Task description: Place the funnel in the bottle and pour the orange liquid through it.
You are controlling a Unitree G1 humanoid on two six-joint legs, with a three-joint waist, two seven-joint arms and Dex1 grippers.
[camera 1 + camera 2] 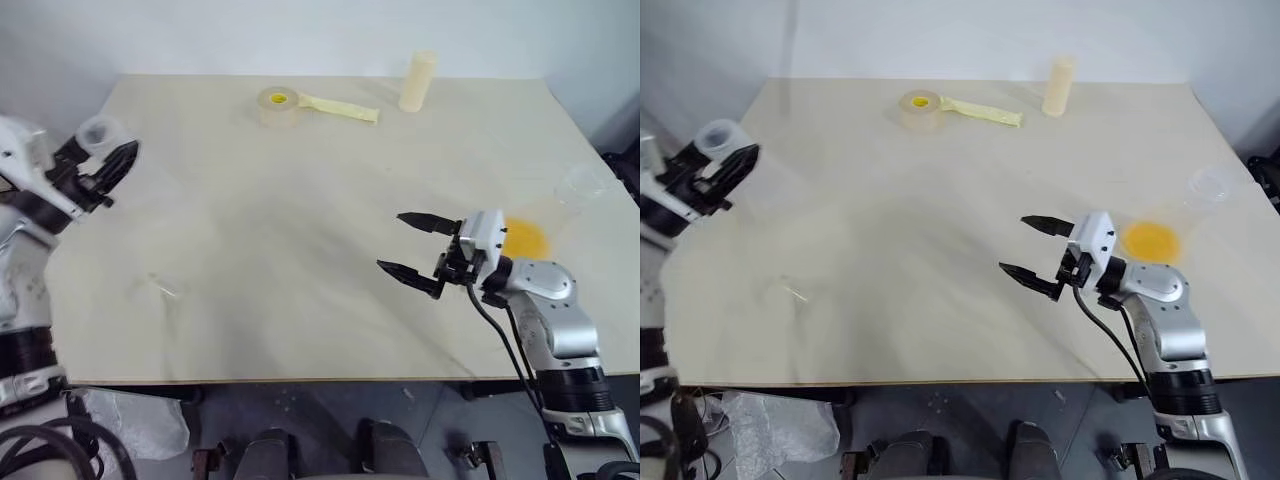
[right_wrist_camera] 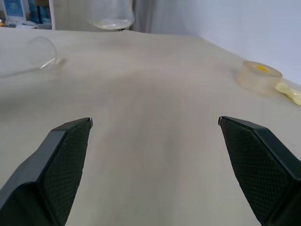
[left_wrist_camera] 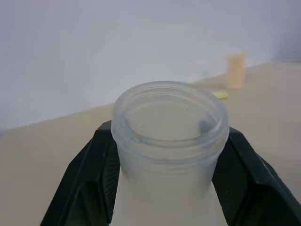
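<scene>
Clear bottle (image 3: 170, 141) is being pinched at its neck by the left pincer (image 1: 105, 165), raised at the table's (image 1: 300, 250) left edge; the right pincer (image 1: 412, 245) is being held spread wide beside orange liquid (image 1: 524, 238).

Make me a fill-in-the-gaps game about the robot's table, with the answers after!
1. The left gripper is shut on the neck of the clear ____.
2. The right gripper holds nothing; its fingers are ____.
3. The liquid in the clear cup near the table's right edge is ____ in colour.
4. At the far side of the table, the tape roll lies to the ____ of the cream cylinder.

Answers: bottle, open, orange, left
</scene>
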